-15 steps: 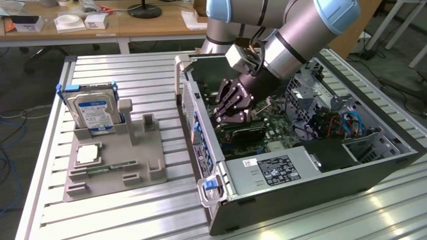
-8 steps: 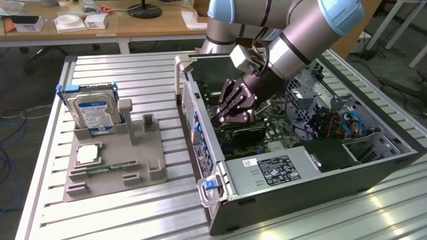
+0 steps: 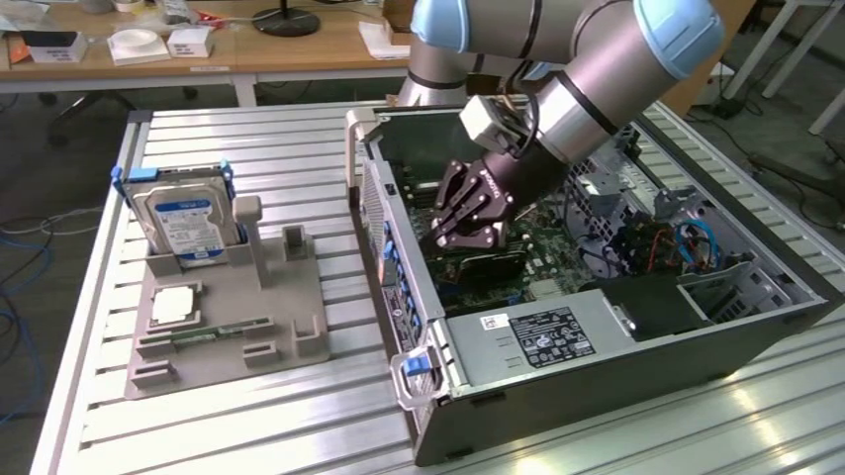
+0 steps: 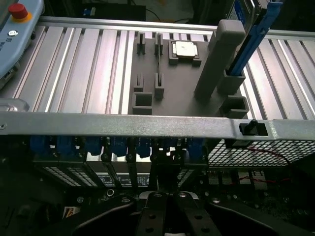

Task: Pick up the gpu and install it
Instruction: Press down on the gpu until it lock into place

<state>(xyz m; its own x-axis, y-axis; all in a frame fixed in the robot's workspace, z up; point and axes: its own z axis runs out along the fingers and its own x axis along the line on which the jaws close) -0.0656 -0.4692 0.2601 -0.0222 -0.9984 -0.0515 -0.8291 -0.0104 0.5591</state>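
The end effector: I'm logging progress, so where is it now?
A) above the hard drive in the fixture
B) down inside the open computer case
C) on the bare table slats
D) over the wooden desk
B: the end effector reaches into the computer case, just above a dark card at the motherboard.

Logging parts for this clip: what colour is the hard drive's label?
Blue and white, on the hard drive standing in the grey holder; the exterior view shows it best.

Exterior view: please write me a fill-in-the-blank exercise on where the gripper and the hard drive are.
1. The black gripper is lowered ___ the open dark metal computer case.
2. The boxy silver hard drive with the blue-white label stands ___ in the grey plastic holder.
3. That holder lies on the slatted aluminium table, to the exterior view's ___ of the case.
Missing words: inside; upright; left.
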